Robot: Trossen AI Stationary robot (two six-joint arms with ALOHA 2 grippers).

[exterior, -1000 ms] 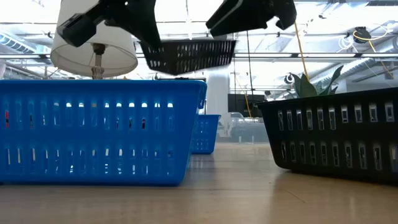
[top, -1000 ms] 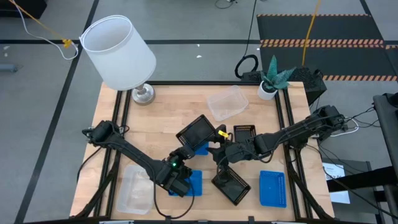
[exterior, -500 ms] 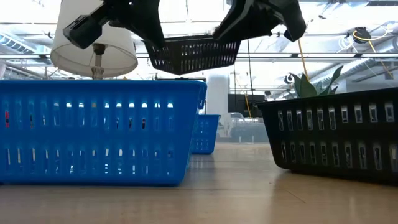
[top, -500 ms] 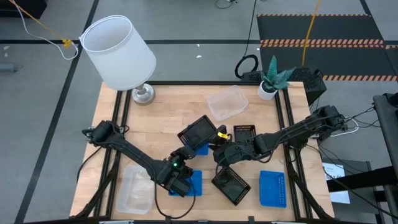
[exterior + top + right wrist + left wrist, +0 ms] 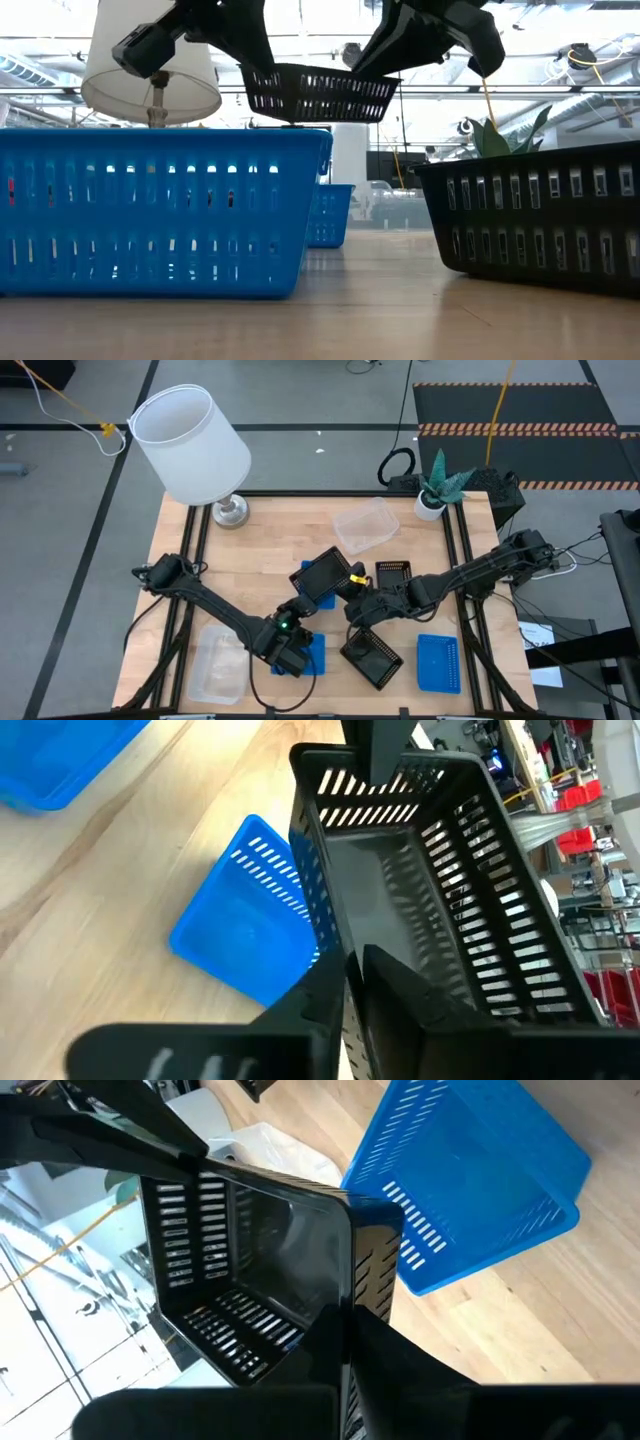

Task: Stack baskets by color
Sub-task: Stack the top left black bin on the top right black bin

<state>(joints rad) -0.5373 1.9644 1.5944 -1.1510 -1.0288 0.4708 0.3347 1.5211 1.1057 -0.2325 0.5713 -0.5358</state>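
**Black basket held aloft between two grippers**

No brand or readable writing shows on any basket or arm.

The left arm reaches from the bench's left edge toward the middle, its wrist bent up; the left gripper (image 5: pixel 297 603) has its fingers (image 5: pixel 345 1350) pinched shut on one wall of a raised black basket (image 5: pixel 325 574). The right arm stretches in from the right edge, low and nearly straight; the right gripper (image 5: pixel 352 593) meets the same basket at the opposite wall. In the right wrist view its fingers (image 5: pixel 350 982) sit one on each side of that wall and look clamped on it, though the contact itself is hard to make out.

In the low view the basket (image 5: pixel 318 93) hangs clear of the bench (image 5: pixel 265 540), slightly tilted, between the two dark grippers.

Under the held basket, just beside both sets of fingers, lies a blue basket (image 5: pixel 250 925). A second blue basket (image 5: pixel 309 653) sits below the left gripper, near the front edge. A second black basket (image 5: pixel 372 656) rests in front of the right gripper, a third (image 5: pixel 394 573) just behind it, and another blue basket (image 5: pixel 437 662) farther to the right. One clear basket (image 5: pixel 364 526) lies well beyond the fingers toward the back; another (image 5: pixel 220 664) lies at the front left corner.

A white lamp (image 5: pixel 195 445) and a small potted plant (image 5: pixel 437 486) stand along the back edge.
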